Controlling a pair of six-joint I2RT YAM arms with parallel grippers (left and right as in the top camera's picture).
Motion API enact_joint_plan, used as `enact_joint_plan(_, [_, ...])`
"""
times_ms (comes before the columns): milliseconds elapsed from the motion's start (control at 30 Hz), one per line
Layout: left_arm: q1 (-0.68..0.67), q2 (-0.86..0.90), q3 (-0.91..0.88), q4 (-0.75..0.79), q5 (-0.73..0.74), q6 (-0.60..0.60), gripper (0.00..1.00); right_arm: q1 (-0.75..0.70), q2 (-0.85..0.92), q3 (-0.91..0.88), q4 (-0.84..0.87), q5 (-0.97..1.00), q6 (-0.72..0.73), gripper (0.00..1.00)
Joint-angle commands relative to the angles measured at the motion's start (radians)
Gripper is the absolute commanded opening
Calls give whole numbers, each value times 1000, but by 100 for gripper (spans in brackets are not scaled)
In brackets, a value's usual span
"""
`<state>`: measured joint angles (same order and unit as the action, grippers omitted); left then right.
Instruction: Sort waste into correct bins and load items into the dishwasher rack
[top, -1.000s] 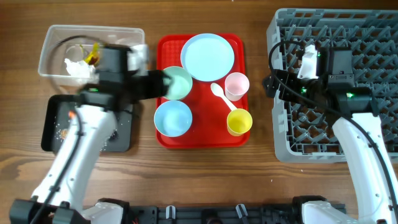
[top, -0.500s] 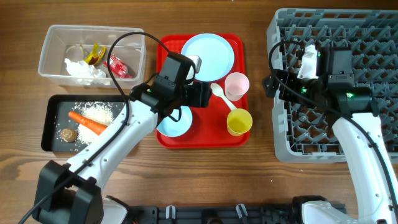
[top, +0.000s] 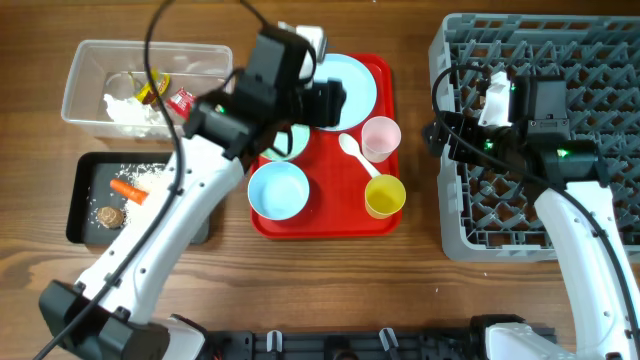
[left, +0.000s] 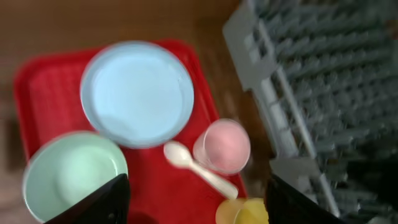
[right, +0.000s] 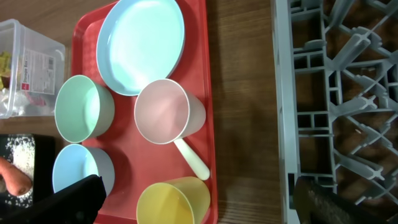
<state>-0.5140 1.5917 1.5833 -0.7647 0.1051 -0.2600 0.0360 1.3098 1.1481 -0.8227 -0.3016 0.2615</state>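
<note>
My left gripper (top: 335, 103) hovers open above the pale blue plate (top: 340, 88) on the red tray; between its fingers (left: 102, 199) I see only the tray and the things on it. Round the plate (left: 137, 93) stand a mint-green bowl (left: 71, 174), a blue bowl (top: 278, 190), a pink cup (left: 222, 146), a white spoon (left: 196, 165) and a yellow cup (top: 385, 196). The right gripper (top: 438, 135) stays wide open and empty at the left edge of the grey dishwasher rack (top: 540, 200). Wrappers and tissue lie in the clear tub (top: 85, 60). Rice, a carrot (top: 128, 190) and a brown lump (top: 108, 214) are in the black tray (top: 78, 215).
The red tray (top: 262, 225) sits between the bins and the rack, with a strip of bare wood (right: 242, 93) on its rack side. My left arm (top: 190, 190) crosses above the black tray and the green bowl. A cable (top: 170, 40) loops over the tub.
The left arm has swung from over the bins to the right and toward the back, and its gripper now hangs above the plate. The right arm has not moved.
</note>
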Motion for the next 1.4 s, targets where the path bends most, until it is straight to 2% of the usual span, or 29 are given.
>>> enact_joint_plan(0, [32,105,155,-69,-84,69,73,4,11,14,2,14,4,99])
enact_joint_plan(200, [122,328,366,-147,-73,123,74,4,11,14,-1,14,4,100])
enact_joint_plan(400, [144,481,407,-180,-21,126,73,4,11,14,-2,14,4,100])
enact_joint_plan(567, [133,476,407,-204,-24,124,77,4,11,15,6,14,0,100])
enact_joint_plan(800, [128,472,393,-464,-16,122,79,4,11,15,15,14,0,100])
enact_joint_plan(1100, [98,471,346,-456,-18,121,77,6,11,15,35,-26,0,100])
enact_joint_plan(1267, [183,447,346,-488,-43,6,82,72,11,15,81,-71,28,97])
enact_joint_plan(1367, [277,399,346,-501,-34,-11,84,143,18,16,130,-72,82,96])
